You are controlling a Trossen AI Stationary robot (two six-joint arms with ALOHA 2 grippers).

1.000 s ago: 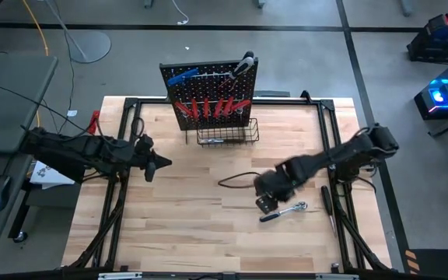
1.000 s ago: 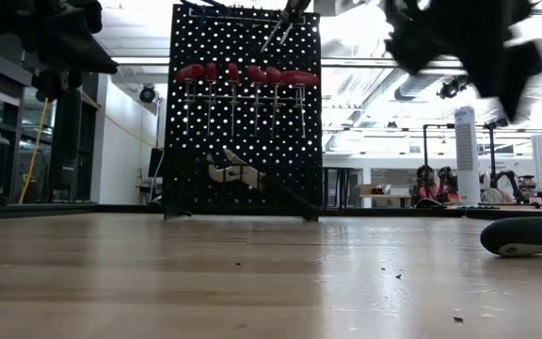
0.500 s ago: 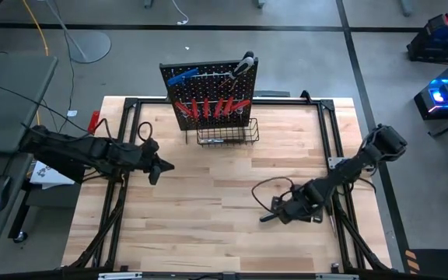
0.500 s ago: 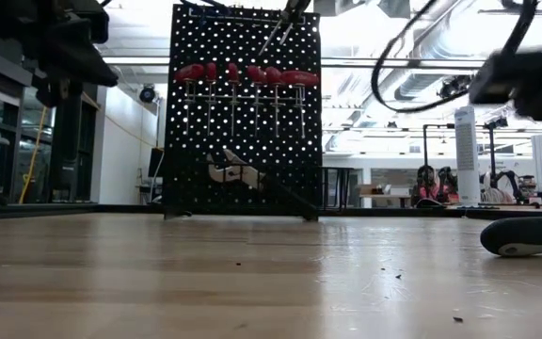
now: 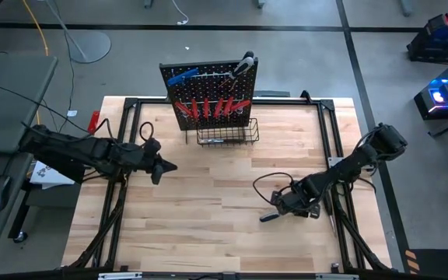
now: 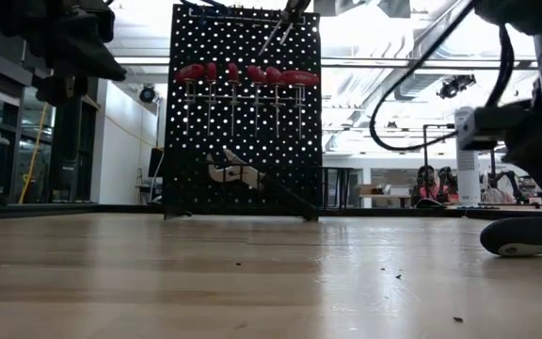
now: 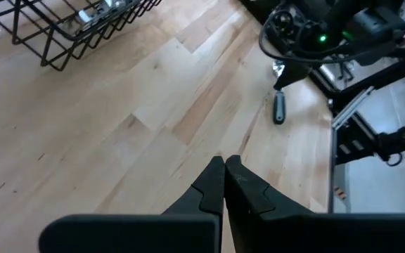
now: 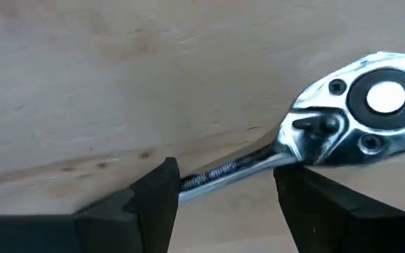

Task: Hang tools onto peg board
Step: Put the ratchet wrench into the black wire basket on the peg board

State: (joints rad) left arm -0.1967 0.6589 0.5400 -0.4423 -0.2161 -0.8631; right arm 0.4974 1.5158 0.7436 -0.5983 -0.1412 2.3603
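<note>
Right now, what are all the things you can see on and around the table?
peg board: one, black, upright at the table's far edge.
red-handled screwdrivers: a row, count unclear, hanging on the peg board.
blue tool: one, hanging on the peg board's upper part.
wire basket: one, black, at the board's foot.
ratchet: one, chrome with a dark grip, lying on the table between the right gripper's fingers.
black-handled screwdriver: one, lying near the table's right edge.
table: one, light wood.
left gripper: shut, over the table's left side.
right gripper: open, low over the ratchet's shaft.
</note>
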